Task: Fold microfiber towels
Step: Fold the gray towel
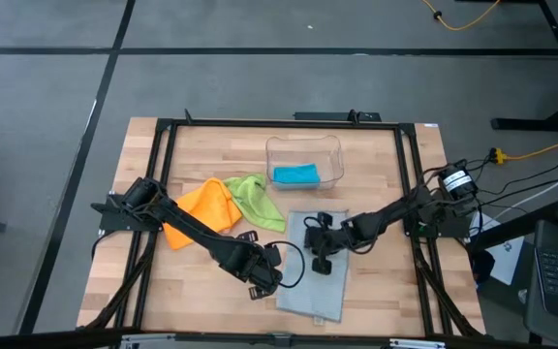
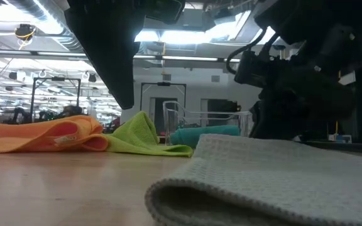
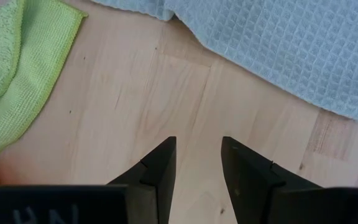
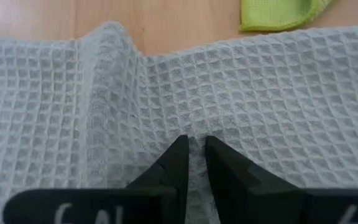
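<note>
The pale grey-blue waffle towel [image 1: 316, 286] lies folded into a long strip on the table's near middle, its rounded fold [image 2: 168, 194] toward the near edge. My right gripper [image 4: 193, 144] is down on the strip's far half [image 1: 320, 254], fingers nearly together. My left gripper [image 3: 197, 146] stands open over bare wood just left of the strip [image 1: 264, 279], touching nothing. The orange towel [image 1: 201, 208] and the lime green towel [image 1: 257, 199] lie crumpled at the left. The teal towel [image 1: 295, 174] lies in the clear bin. My right gripper holds its two fingertips slightly apart at the towel's upper face [image 4: 194, 132], slanting down from the table's right. The towel lies on the table, with a low ridge [image 4: 104, 87] beside the fingers.
The clear plastic bin [image 1: 332, 155] stands at the far middle. A black frame [image 1: 163, 194] runs around the work area. Bare wood [image 1: 386, 281] lies to the right of the grey-blue strip and between it and the green towel [image 3: 17, 68].
</note>
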You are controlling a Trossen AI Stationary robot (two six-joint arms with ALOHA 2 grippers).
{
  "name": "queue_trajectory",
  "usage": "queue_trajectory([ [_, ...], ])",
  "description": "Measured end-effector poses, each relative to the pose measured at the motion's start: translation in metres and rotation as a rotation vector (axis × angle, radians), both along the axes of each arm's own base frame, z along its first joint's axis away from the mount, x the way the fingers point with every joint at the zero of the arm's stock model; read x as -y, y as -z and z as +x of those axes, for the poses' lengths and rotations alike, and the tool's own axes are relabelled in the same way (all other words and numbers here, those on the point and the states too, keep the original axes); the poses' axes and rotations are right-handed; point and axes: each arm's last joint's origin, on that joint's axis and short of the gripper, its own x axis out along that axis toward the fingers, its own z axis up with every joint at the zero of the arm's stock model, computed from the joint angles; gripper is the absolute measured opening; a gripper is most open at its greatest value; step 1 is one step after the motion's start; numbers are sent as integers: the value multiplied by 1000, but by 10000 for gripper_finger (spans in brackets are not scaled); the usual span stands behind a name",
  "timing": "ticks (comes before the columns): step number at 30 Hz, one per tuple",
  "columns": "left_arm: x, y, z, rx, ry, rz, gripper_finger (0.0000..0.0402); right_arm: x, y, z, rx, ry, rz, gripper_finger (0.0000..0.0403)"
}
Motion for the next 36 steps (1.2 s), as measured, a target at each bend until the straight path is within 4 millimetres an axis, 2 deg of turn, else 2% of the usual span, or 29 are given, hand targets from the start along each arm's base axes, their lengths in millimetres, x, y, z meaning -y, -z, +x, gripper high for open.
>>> queue_trajectory([
  [5, 0, 0, 0, 0, 0, 0, 120, 3, -11, 10, -18, 17, -13, 61],
  [9, 0, 0, 0, 0, 1, 1, 120, -3, -41, 22, -5, 87, -11, 61],
  [12, 0, 0, 0, 0, 0, 1, 120, -16, -54, 23, -44, 147, 6, 61],
  [16, 0, 0, 0, 0, 1, 1, 120, -47, -68, 21, 19, 113, 70, 61],
  [20, 0, 0, 0, 0, 1, 3, 120, -76, -66, 9, 38, 76, 114, 61],
  [24, 0, 0, 0, 1, 0, 5, 120, -97, -53, -2, 47, 138, 91, 61],
  [28, 0, 0, 0, 2, 0, 5, 120, -111, -35, -9, 33, 163, 67, 61],
  [33, 0, 0, 0, 2, 0, 5, 120, -123, -11, -16, -68, 149, 104, 61],
  [36, 0, 0, 0, 1, 0, 5, 120, -128, -10, -19, -147, 139, 191, 61],
])
